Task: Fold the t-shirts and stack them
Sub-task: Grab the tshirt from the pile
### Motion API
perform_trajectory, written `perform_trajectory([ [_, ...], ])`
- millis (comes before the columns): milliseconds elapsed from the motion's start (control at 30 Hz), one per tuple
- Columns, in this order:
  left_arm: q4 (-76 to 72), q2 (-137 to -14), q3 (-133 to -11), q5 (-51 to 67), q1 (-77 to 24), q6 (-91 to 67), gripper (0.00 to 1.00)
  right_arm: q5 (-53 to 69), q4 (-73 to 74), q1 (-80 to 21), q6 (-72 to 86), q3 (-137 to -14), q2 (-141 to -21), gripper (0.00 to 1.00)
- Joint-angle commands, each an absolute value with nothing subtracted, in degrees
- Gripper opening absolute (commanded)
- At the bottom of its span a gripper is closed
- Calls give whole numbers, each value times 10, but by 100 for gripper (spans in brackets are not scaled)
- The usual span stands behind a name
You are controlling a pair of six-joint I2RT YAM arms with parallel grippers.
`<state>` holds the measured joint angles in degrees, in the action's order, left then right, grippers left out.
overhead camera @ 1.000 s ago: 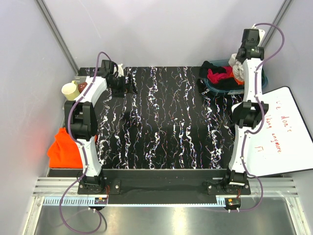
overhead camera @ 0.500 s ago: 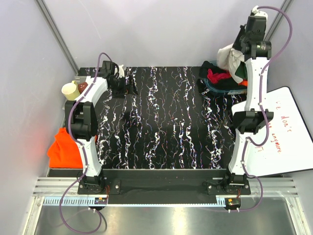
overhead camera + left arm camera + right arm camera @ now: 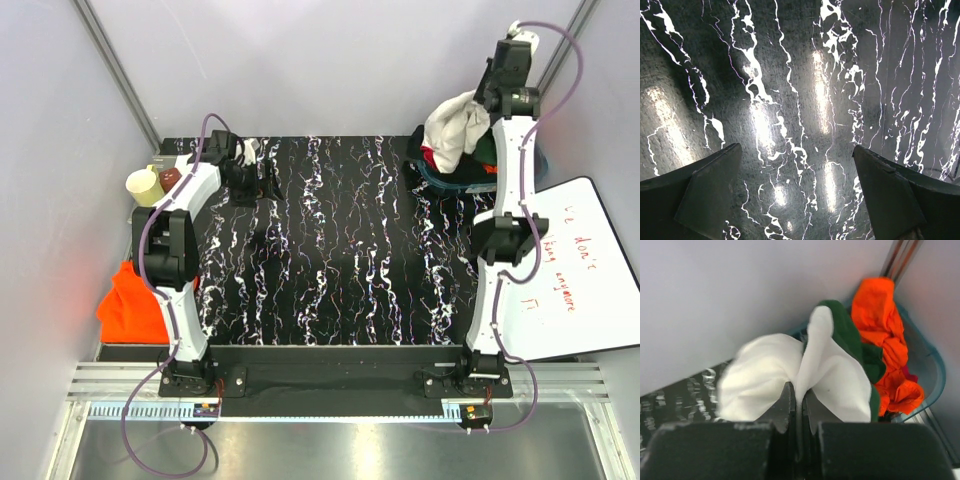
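My right gripper (image 3: 799,390) is shut on a fold of the cream t-shirt (image 3: 837,377), with a dark green one in the bin behind it. In the top view the cream shirt (image 3: 452,128) dangles from the raised right gripper (image 3: 482,105) above the teal bin (image 3: 440,182). The bin holds an orange shirt (image 3: 879,337), a magenta one (image 3: 432,158), a dark green one and a black one (image 3: 418,138). Another orange t-shirt (image 3: 135,298) lies left of the table. My left gripper (image 3: 795,150) is open, low over the bare black marbled table (image 3: 805,90), at the back left (image 3: 265,185).
A white board with red writing (image 3: 570,265) lies at the right of the table. Cups (image 3: 145,185) stand at the back left corner beside the left arm. Grey walls close in behind and on both sides.
The right arm has lifted the cream shirt up out of the bin and swung it leftward; more of it hangs free now. The left arm has not moved.
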<state>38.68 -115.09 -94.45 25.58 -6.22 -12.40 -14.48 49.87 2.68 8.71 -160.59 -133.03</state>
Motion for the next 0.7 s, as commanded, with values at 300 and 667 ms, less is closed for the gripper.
perform_trajectory([
  [300, 364, -1113, -938, 282, -64, -125, 99, -194, 467, 55, 83, -1613, -1416, 82],
  [667, 364, -1125, -940, 294, -64, -127, 99, -82, 465, 49, 123, -1585, -1385, 84],
])
